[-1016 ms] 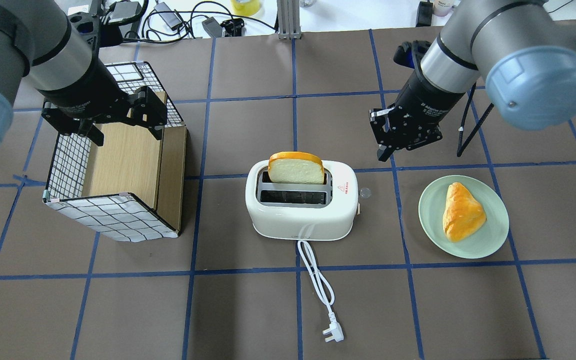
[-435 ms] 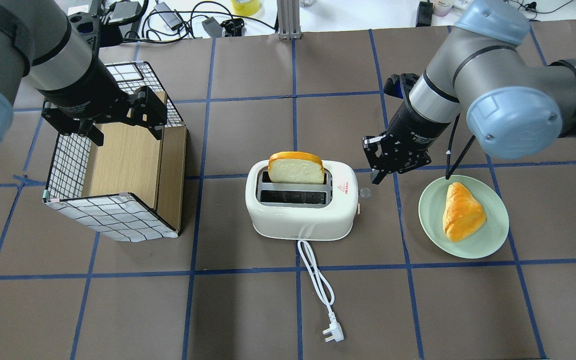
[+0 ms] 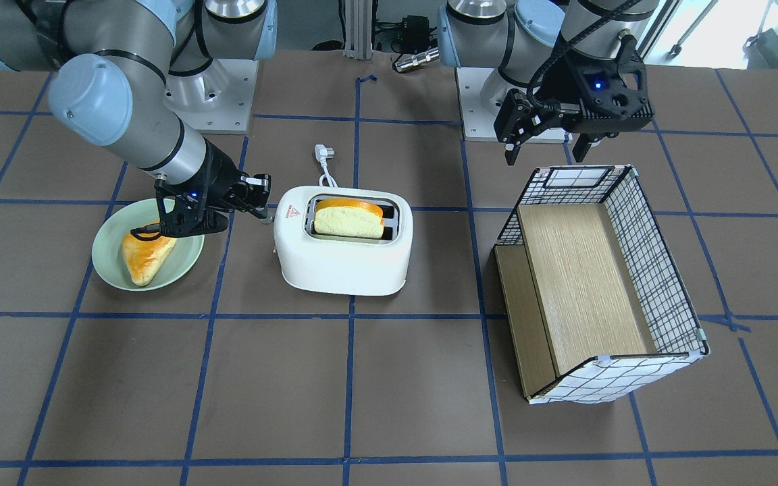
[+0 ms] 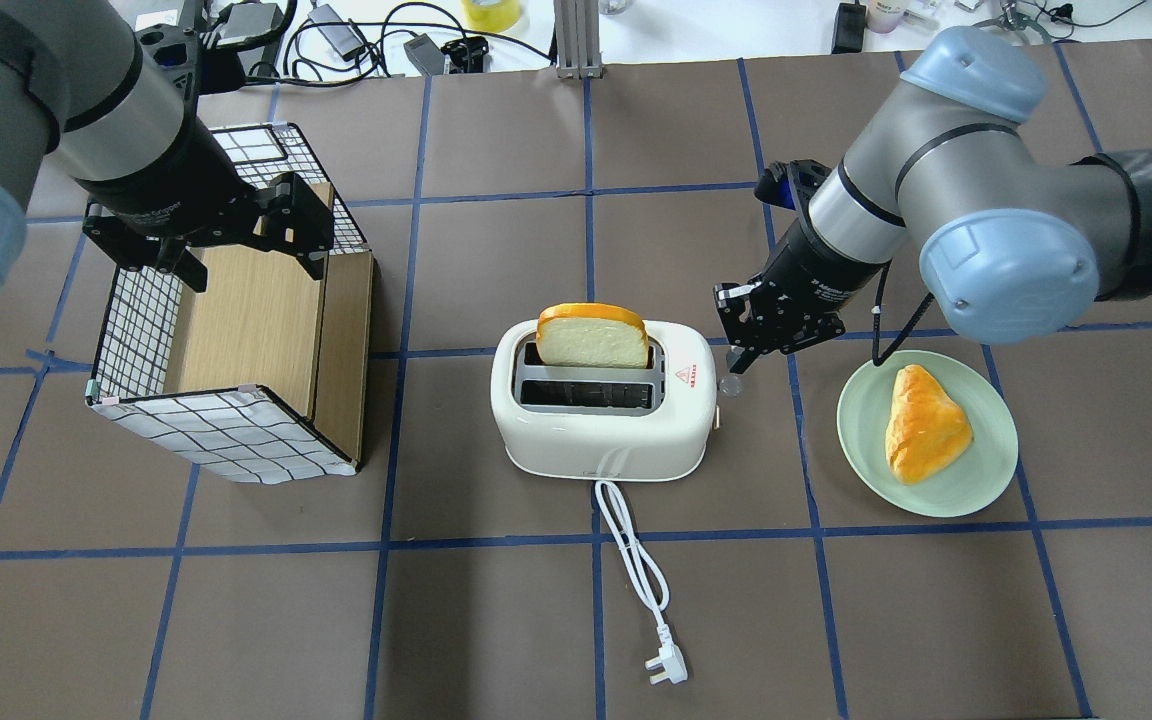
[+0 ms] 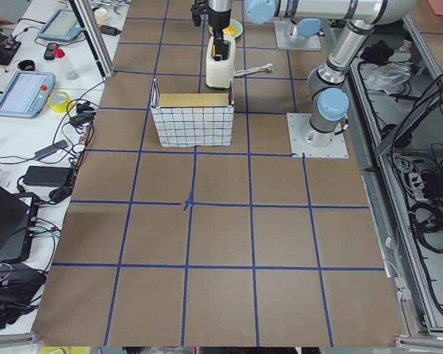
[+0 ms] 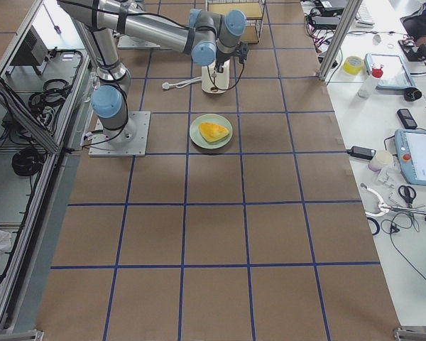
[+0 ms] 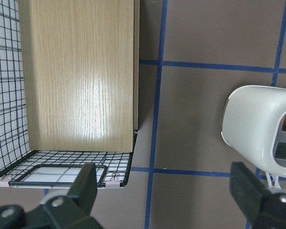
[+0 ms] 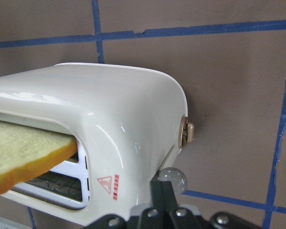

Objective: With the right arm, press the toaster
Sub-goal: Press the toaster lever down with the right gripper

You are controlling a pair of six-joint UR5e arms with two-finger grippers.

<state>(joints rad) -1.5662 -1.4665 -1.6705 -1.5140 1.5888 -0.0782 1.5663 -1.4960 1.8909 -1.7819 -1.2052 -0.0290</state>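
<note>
The white toaster (image 4: 601, 425) stands mid-table with a bread slice (image 4: 591, 338) upright in its far slot; it also shows in the front view (image 3: 342, 260) and the right wrist view (image 8: 109, 105). Its clear lever knob (image 4: 731, 384) sticks out of the right end. My right gripper (image 4: 738, 358) is shut and empty, tip just above and behind that knob; in the right wrist view the knob (image 8: 173, 179) sits right at the fingertips. I cannot tell if they touch. My left gripper (image 4: 206, 235) is open and hovers over the basket.
A green plate (image 4: 996, 455) with a pastry (image 4: 921, 420) lies right of the toaster, under my right forearm. A wire-and-wood basket (image 4: 216, 430) lies at the left. The toaster's white cord and plug (image 4: 666, 668) trail toward the near edge.
My right gripper has moved left and down toward the toaster's right end, coming close to the lever knob. The left arm and the toaster have not moved.
</note>
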